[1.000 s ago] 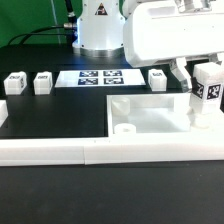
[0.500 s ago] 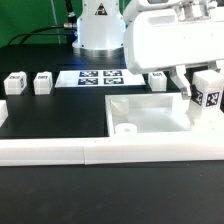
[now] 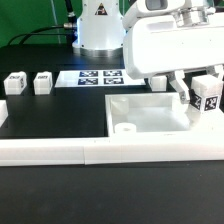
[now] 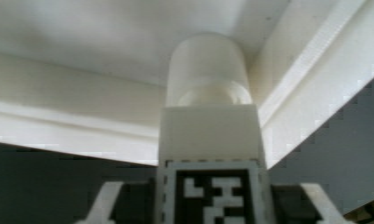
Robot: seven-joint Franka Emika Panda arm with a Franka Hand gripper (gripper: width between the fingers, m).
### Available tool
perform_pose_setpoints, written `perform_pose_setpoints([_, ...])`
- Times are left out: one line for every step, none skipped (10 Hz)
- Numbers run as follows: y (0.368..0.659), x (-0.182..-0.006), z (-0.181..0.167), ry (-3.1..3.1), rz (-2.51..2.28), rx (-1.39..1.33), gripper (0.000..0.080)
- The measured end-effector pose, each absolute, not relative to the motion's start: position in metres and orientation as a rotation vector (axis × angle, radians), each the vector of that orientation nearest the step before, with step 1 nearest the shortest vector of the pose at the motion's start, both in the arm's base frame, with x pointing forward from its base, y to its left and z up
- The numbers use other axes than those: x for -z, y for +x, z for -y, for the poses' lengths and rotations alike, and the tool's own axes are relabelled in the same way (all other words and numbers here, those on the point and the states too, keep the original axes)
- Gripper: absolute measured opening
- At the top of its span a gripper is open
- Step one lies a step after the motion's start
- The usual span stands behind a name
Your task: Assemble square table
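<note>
The square table slab is white with a raised rim and lies against the long border wall. A round corner hole shows near its front. My gripper is shut on a white tagged leg post and holds it over the slab's corner on the exterior view's right. In the wrist view the leg post runs out from between my fingers toward the slab's rim. My gripper clamps the post's tagged end. Whether the post's tip touches the slab is hidden.
Two loose white leg posts stand at the exterior view's left. The marker board lies behind the slab. The low white border wall runs along the front. The robot base stands at the back.
The held leg post has shifted slightly downward, and less of its length now shows below the gripper's body. The slab and loose posts have not moved.
</note>
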State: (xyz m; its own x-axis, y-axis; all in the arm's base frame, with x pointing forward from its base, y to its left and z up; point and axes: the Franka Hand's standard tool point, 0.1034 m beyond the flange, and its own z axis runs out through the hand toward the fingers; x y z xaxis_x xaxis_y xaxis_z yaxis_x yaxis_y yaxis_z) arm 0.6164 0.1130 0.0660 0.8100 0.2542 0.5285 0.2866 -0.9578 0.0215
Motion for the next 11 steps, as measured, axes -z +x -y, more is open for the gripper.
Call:
perform_pose_setpoints([0.616, -0.066, -0.113, -2.932, 0.439, 0.843, 0.0524])
perform_pose_setpoints([0.616, -0.066, -0.113, -2.932, 0.439, 0.843, 0.0524])
perform_pose_setpoints([0.616, -0.066, -0.113, -2.932, 0.439, 0.843, 0.061])
perform_pose_setpoints([0.616, -0.066, -0.113, -2.932, 0.439, 0.843, 0.0642])
perform_pose_setpoints([0.616, -0.066, -0.113, -2.932, 0.439, 0.843, 0.0642])
perform_pose_setpoints([0.616, -0.066, -0.113, -2.932, 0.439, 0.843, 0.0647])
perform_pose_setpoints([0.616, -0.066, -0.113, -2.932, 0.439, 0.843, 0.0647])
perform_pose_setpoints([0.616, -0.066, -0.113, -2.932, 0.439, 0.843, 0.0649])
perform_pose_setpoints([0.617, -0.067, -0.112, -2.933, 0.439, 0.84, 0.0649])
perform_pose_setpoints([0.62, -0.08, -0.108, -2.948, 0.444, 0.792, 0.0649])
perform_pose_setpoints([0.622, -0.096, -0.101, -2.961, 0.446, 0.751, 0.0649])
